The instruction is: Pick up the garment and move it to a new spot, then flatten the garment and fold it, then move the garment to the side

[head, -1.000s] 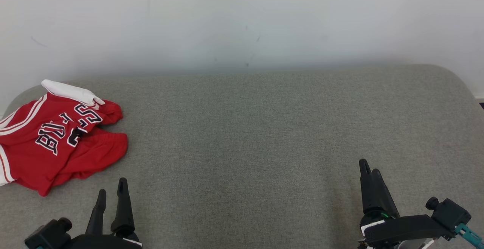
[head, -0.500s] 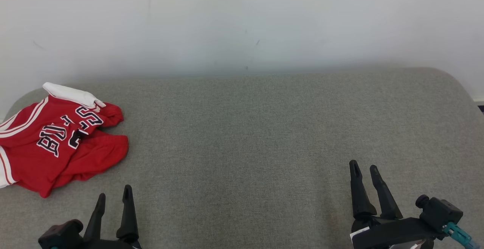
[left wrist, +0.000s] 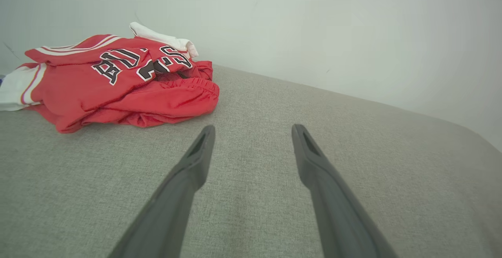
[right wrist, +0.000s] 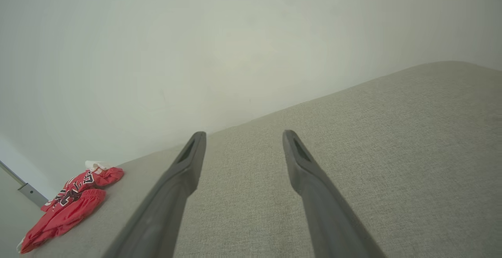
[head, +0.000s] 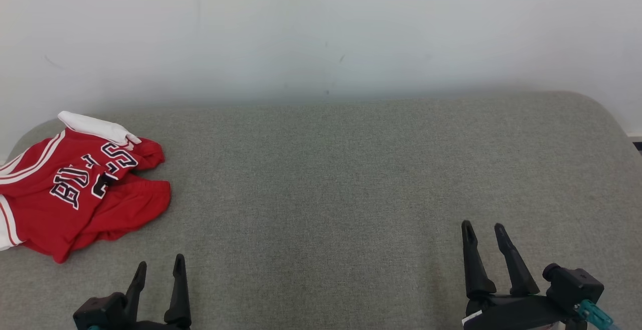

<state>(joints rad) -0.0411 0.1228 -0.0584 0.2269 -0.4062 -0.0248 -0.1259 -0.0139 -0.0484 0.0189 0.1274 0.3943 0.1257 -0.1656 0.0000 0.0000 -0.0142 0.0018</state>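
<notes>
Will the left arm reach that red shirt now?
Probably yes. The left gripper, jaws open, sits near the red shirt, with just bare grey cushion between them.

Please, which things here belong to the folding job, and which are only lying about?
For the job:
- garment, crumpled at the far left
- left gripper, open, holding nothing
- right gripper, open, holding nothing
- grey surface, where the garment lies

Only there:
- wall

A red jersey heaps at the cushion's left edge; middle and right lie open up to the wall.
</notes>
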